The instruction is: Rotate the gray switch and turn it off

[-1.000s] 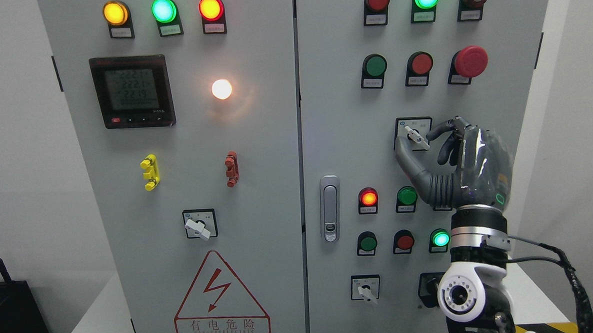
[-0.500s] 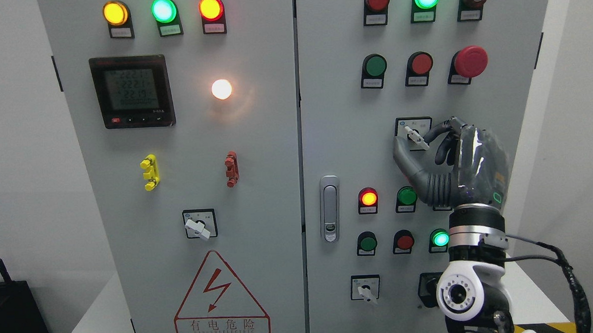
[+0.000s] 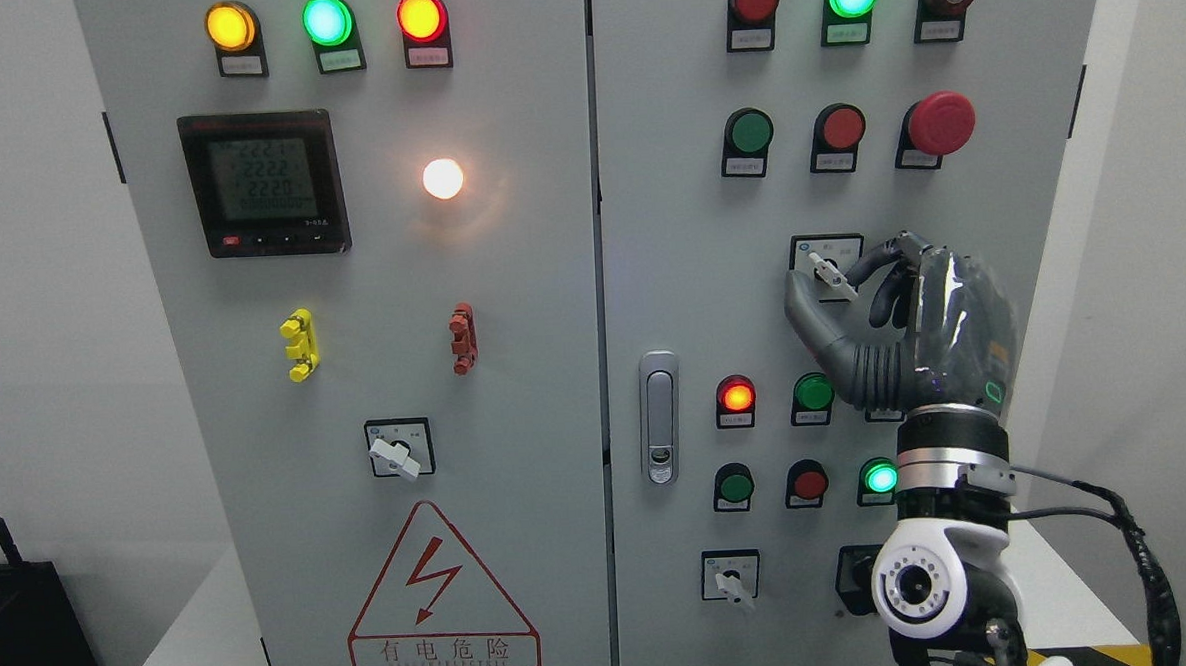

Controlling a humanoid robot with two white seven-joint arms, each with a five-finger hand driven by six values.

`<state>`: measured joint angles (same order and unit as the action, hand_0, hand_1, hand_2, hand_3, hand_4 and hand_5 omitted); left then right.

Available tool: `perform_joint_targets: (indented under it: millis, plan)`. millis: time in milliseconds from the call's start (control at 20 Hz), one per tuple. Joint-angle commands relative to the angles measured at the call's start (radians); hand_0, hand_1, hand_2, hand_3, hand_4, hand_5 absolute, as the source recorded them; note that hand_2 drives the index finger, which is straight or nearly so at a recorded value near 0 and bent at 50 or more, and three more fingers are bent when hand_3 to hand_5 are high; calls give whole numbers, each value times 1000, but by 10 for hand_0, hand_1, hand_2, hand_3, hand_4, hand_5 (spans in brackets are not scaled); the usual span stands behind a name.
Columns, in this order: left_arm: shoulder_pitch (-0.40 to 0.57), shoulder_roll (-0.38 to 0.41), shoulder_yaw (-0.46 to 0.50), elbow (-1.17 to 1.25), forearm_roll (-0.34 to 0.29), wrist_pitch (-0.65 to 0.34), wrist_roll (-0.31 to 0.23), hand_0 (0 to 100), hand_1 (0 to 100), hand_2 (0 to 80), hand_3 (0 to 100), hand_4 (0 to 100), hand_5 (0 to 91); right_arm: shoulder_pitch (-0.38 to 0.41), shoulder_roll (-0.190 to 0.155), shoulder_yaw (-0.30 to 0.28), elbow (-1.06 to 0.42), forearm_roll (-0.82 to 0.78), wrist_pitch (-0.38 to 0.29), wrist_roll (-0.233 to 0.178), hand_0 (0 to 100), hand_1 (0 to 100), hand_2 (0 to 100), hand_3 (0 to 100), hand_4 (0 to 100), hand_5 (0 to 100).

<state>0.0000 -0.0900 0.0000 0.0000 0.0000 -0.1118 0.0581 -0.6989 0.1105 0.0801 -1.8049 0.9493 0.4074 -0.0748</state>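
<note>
Compared with a second ago, your right hand (image 3: 867, 306) has barely moved, and the gray switch (image 3: 830, 273) has not turned: its white lever sits as before on its square plate, still slanting from upper left to lower right. The meter (image 3: 264, 182), far to the hand's left on the other door, reads a different figure than before. The lamps have not changed.

The hand is closed around the switch, thumb (image 3: 804, 309) pressed in from below-left of the lever and the index finger (image 3: 875, 258) hooked over from the right. The pinch looks like it is on the lever itself, though the fingertip covers the contact point, so you cannot be certain how firmly it holds.

The remaining fingers curl down behind the index, partly hidden by the glossy back of the hand. The palm and wrist cover part of the panel (image 3: 682, 299) below the switch, including a label beside the green button (image 3: 814, 392) and most of a black plate (image 3: 854, 577) near the forearm. The labels on the switch plate are too small to read. Your left arm does not show.
</note>
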Motion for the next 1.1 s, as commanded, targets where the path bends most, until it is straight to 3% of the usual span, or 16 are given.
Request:
perform_joint_targets:
  millis: [0,450,1050]
  plan:
    - [-9,0,8,-25,20,0,0,120,389,0,0,0,0,-1,0,1,3,0,1,1,117,455,615,943,955,1000]
    - [-9,0,8,-25,20,0,0,120,389,0,0,0,0,-7,0,1,6,0,2,1,195,485,616,950,954,1000]
    - [-9,0,8,-25,20,0,0,120,389,0,0,0,0,-10,0,3,6,2,13,3,227,521,623,958,957,1000]
